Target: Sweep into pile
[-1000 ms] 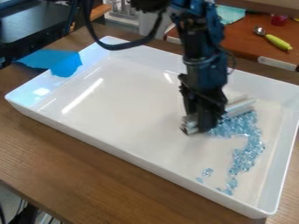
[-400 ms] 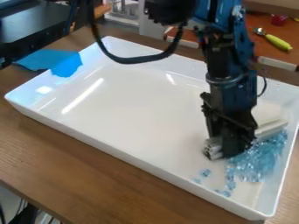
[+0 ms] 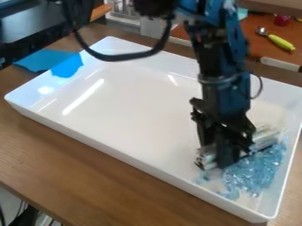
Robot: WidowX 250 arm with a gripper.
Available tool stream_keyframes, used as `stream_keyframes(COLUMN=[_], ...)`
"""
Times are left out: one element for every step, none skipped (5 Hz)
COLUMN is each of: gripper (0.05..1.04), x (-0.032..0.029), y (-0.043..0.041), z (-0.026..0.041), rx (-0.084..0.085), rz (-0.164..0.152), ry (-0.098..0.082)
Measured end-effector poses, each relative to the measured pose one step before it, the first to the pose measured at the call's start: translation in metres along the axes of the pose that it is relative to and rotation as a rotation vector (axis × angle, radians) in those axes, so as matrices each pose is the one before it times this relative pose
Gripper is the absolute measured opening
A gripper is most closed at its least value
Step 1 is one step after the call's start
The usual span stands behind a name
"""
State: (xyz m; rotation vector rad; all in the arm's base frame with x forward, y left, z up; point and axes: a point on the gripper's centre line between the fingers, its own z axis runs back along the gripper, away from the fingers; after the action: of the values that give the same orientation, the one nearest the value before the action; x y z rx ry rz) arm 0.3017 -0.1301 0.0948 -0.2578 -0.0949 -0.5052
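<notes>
Looks to be well into the sweep, at the gathering stage. Holding a pale, ridged, bar-like sweeper [image 3: 266,137] in the black two-finger gripper [image 3: 220,161], clamped near its left end, with most of it jutting out to the right. Down low in the white, glossy tray [image 3: 130,106], toward its near right corner, right beside the light-blue, translucent beads [image 3: 254,174]. See those beads heaped mostly between the sweeper and the right-hand corner, glassy and faceted-looking, spread in a loose, uneven patch, with a few trailing off toward the near wall. Note smooth, hard plastic with raised walls and rounded corners underneath, set on a brown, wood-grained table [image 3: 88,176].

Next, probably lift clear and move away to the far left side of the tray. When sweeping, keep the bar low and level; too high, and likely to ride over small, slippery pieces.
</notes>
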Motion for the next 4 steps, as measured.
stream_keyframes(gripper=[0.378, 0.378, 0.378, 0.378], x=[-0.01185, -0.00803, -0.00914, -0.00396], y=[0.03450, 0.04070, 0.05158, 0.03602], z=[0.03009, 0.02379, 0.01641, 0.00531], rx=[0.0257, 0.0432, 0.0535, 0.0465], rz=[0.1032, 0.0894, 0.1207, 0.0085], ry=[-0.0249, -0.0089, -0.0301, -0.0387])
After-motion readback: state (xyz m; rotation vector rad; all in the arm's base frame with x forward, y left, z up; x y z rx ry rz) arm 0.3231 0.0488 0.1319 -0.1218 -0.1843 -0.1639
